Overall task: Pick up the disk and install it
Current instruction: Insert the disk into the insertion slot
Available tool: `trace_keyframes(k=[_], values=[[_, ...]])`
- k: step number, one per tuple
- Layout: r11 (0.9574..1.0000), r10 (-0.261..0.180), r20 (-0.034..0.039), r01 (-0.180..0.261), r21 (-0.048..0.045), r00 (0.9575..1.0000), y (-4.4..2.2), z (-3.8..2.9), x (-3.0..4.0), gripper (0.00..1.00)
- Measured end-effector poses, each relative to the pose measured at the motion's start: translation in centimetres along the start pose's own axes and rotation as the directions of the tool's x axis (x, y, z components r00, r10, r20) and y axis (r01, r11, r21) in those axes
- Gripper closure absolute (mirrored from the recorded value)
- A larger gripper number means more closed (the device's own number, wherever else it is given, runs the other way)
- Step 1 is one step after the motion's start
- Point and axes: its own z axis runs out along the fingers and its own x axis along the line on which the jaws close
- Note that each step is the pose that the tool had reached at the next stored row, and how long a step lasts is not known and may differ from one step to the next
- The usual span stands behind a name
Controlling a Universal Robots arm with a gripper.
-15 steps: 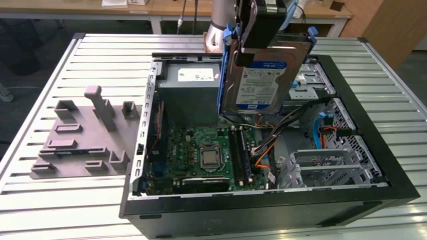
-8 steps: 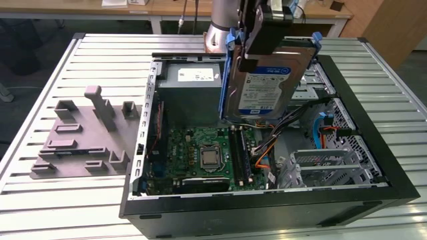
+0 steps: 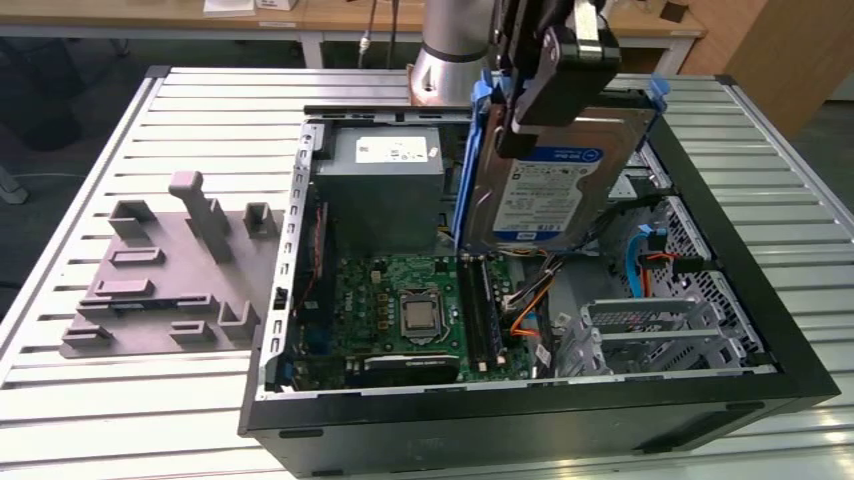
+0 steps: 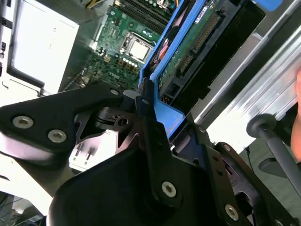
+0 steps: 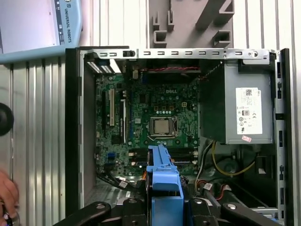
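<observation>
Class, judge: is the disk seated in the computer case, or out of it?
Out: the gripper holds the disk upright over the case.

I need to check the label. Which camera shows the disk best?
The exterior view: the disk hangs over the open case with its label facing the camera, held by the gripper. The second wrist view shows its connector edge and blue frame; the first wrist view, its blue frame end-on.
</observation>
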Motion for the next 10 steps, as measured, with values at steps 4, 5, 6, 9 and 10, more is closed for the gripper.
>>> trace_keyframes(k=[4, 5, 6, 9, 10], values=[[1.0, 0.0, 0.0, 0.0, 0.0, 1.0, -0.05, 0.04, 1.39, 0.64], [1.0, 0.0, 0.0001, 0.0, 0.0, 1.0, -0.07, 0.05, 1.73, 0.64], [1.0, 0.0, 0.0, 0.0, 0.0, 1.0, -0.08, 0.05, 2.05, 0.64], [1.0, 0.0, 0.0, 0.0, 0.0, 1.0, -0.38, 0.07, 2.59, 0.64], [1.0, 0.0, 0.0, 0.0, 0.0, 1.0, -0.59, 0.08, 2.67, 0.64]])
